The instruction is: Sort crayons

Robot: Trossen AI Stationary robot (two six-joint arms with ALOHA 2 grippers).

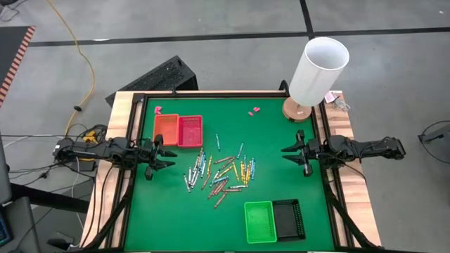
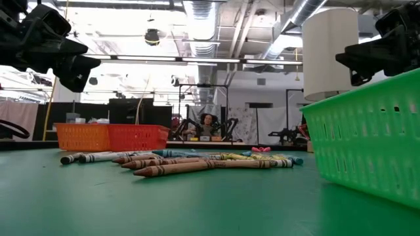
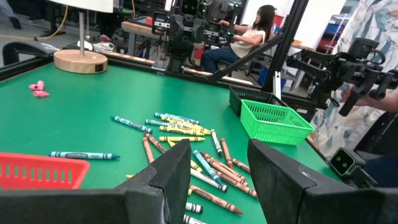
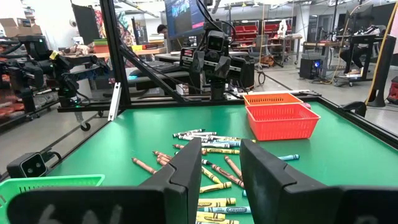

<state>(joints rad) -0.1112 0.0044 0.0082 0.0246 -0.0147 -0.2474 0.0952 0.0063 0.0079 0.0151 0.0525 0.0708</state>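
The crayons (image 1: pixel 219 172) lie scattered in a loose heap at the middle of the green bench (image 1: pixel 281 176), all flat, several crossing or touching one another. None is in a tray yet. The orange tray (image 1: pixel 166 130) and red tray (image 1: pixel 190 131) sit together at the far left; the green tray (image 1: pixel 259 221) and black tray (image 1: pixel 289 218) sit together at the near right.

My left gripper (image 1: pixel 166 151) hovers above the bench at the left of the heap, beside the orange tray, its fingers apart with nothing between them. My right gripper (image 1: pixel 294 150) hovers at the right of the heap, fingers likewise apart and empty. A lamp (image 1: pixel 318 74) stands at the far right corner, and pink scraps (image 1: pixel 254 110) lie at the far side; neither concerns me.

I judge each crayon light and stiff, its paper wrap giving some grip, but thin, round and ready to roll or snap if squeezed hard. I would take one at mid-length, fingers across its long axis, and start with a stray at the heap's edge, such as the lone blue one (image 3: pixel 84 155) near the red tray, so that the neighbours stay put. Where sticks touch, my fingers may catch two at once.
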